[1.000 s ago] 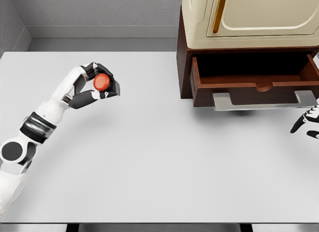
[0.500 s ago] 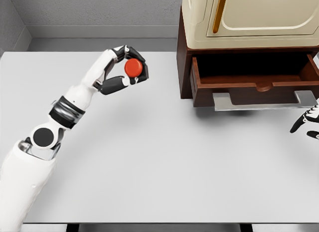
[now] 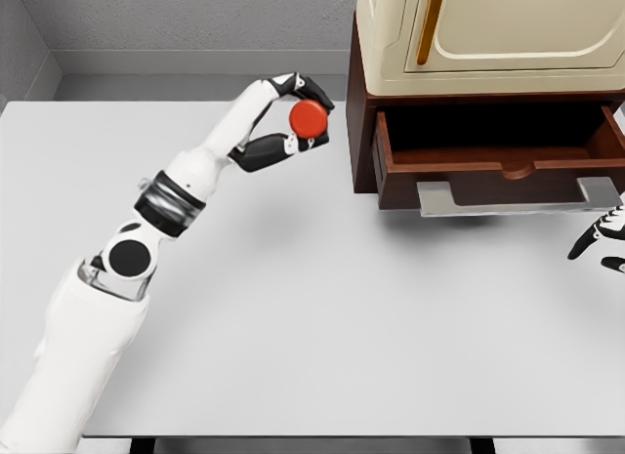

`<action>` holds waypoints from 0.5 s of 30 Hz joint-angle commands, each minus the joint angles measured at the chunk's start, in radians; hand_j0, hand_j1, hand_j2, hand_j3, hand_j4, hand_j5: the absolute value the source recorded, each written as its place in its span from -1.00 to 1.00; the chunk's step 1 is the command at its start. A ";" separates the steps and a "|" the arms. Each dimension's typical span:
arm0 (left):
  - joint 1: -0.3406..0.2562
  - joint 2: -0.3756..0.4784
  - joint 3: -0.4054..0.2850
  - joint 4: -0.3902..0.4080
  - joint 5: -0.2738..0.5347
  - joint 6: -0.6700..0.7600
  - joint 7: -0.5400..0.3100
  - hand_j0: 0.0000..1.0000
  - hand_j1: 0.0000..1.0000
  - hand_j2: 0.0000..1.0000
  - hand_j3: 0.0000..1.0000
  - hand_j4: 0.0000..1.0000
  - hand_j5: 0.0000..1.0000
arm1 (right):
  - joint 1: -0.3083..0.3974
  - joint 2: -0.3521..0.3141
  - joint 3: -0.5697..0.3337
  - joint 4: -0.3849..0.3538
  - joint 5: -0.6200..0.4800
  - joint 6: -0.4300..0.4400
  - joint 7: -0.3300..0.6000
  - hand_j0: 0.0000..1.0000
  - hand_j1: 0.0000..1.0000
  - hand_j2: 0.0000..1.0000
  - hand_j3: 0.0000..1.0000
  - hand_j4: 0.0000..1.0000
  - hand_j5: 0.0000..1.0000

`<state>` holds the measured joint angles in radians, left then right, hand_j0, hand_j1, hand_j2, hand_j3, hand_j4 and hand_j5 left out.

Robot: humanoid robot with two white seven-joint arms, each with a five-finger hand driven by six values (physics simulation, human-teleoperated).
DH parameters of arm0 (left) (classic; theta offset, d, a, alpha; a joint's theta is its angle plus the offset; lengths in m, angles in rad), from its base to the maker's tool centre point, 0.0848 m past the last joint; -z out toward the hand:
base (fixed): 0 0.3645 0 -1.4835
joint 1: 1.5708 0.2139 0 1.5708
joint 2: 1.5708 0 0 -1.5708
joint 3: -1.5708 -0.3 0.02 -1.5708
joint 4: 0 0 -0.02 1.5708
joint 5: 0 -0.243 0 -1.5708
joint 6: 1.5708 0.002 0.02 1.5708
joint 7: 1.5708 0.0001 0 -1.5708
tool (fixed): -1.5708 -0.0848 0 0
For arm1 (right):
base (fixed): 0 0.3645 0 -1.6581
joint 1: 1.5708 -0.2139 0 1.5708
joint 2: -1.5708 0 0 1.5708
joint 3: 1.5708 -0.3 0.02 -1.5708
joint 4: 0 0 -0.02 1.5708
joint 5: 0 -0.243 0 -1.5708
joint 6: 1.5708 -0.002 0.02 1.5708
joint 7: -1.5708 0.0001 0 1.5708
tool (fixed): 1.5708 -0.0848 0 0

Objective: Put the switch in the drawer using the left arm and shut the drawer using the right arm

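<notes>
The left hand (image 3: 291, 117) is closed around the switch (image 3: 309, 119), a round red object pinched between the dark thumb below and the curled fingers (image 3: 311, 86) above. The hand holds the switch raised above the counter (image 3: 322, 317), clear of its surface, and positioned just left of the drawer (image 3: 493, 166); hand and drawer do not touch. The left arm extends from the lower left corner of the view diagonally up toward the drawer, with the white forearm, a grey wrist band and a round black joint cover visible along its length. The drawer is pulled open from a dark brown wooden cabinet base (image 3: 357, 122). Its interior is dark and shows no contents from this angle, and a flat grey handle (image 3: 518, 198) runs along the lower front edge, projecting toward the camera. A cream-coloured cabinet (image 3: 488, 34) with a panelled door and a brass-coloured vertical handle (image 3: 427, 24) sits on top of the wooden base, directly above the drawer. The right hand (image 3: 605, 241) appears only at the right edge of the view, below and to the right of the drawer handle, close to the counter; only part of its black-and-white fingers shows, so its state of opening cannot be determined.
</notes>
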<state>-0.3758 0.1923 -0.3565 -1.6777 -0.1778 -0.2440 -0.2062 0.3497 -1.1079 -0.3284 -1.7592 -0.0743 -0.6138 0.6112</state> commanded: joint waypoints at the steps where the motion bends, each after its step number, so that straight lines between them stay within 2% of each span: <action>1: 0.000 -0.013 -0.002 -0.008 -0.063 0.000 0.001 -0.22 -0.22 -0.22 -0.22 -0.22 -0.22 | 0.000 -0.001 0.000 0.000 -0.007 0.003 0.000 0.13 0.13 0.13 0.13 0.13 0.13; 15: -0.041 -0.168 -0.039 -0.014 -0.391 0.003 0.002 -0.22 -0.22 -0.22 -0.22 -0.22 -0.22 | 0.000 -0.001 0.000 0.000 -0.007 0.003 0.000 0.13 0.13 0.13 0.13 0.13 0.13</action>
<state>-0.4188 0.0459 -0.3928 -1.6923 -0.5239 -0.2410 -0.2052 0.3497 -1.1079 -0.3284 -1.7592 -0.0743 -0.6138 0.6112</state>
